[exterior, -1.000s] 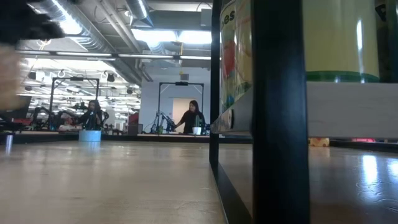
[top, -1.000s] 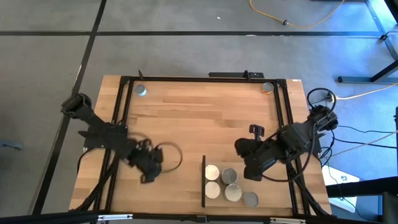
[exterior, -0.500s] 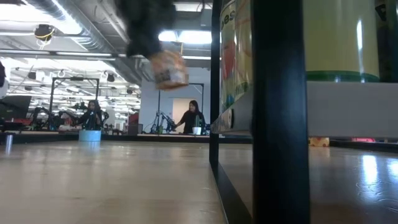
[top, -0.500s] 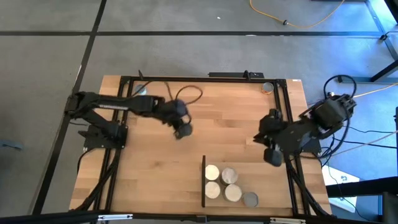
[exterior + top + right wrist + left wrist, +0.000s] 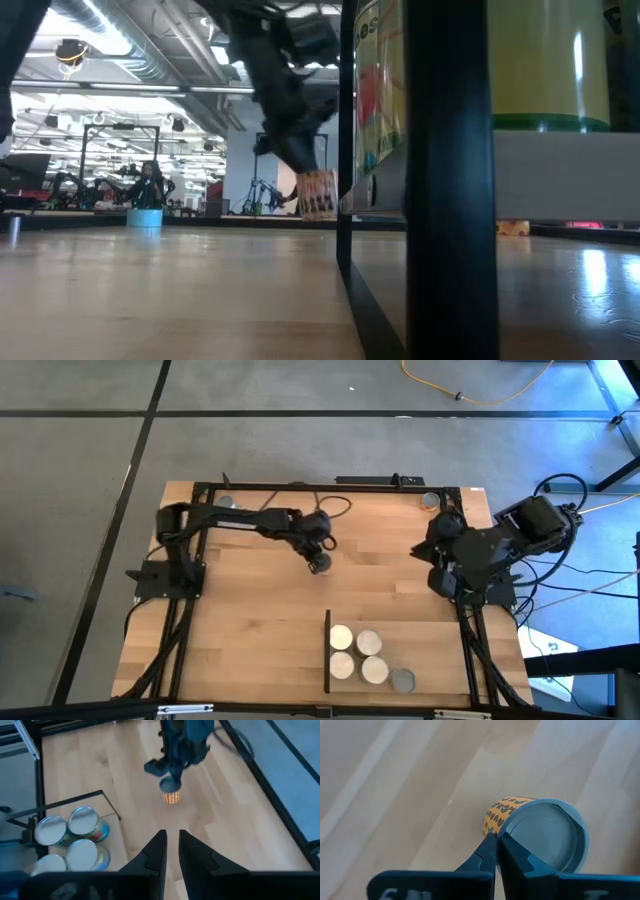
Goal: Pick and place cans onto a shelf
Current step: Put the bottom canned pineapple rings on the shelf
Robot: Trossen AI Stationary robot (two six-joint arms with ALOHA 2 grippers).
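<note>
My left gripper [image 5: 318,556] hangs over the table's middle, shut on a small can [image 5: 535,832] with an orange patterned label and a grey top; the low view shows the can [image 5: 317,193] too. At the near edge is the shelf [image 5: 385,635], its black upright edge [image 5: 328,650] on the left, with several cans [image 5: 342,638] standing upright on it. My right gripper [image 5: 171,840] is raised by the table's right edge, its fingers a narrow gap apart with nothing between them. My left gripper pinches the can's top rim [image 5: 496,838] between its two fingers, one finger on the label side and one on the grey top. The fingers come from above, slanting down. The can [image 5: 171,796] hangs below them, slightly tilted, clear of the table.
One can [image 5: 430,501] stands at the far right corner and another [image 5: 227,504] at the far left, partly under my left arm. A black frame [image 5: 300,487] runs along the table's edges. Bare wood lies between the held can and the shelf. People are in the room behind.
My left gripper has swung from the near left of the table toward its middle, carrying the can, and has come down in the last half second. My right gripper has drawn away from the shelf, up and toward the table's right edge.
</note>
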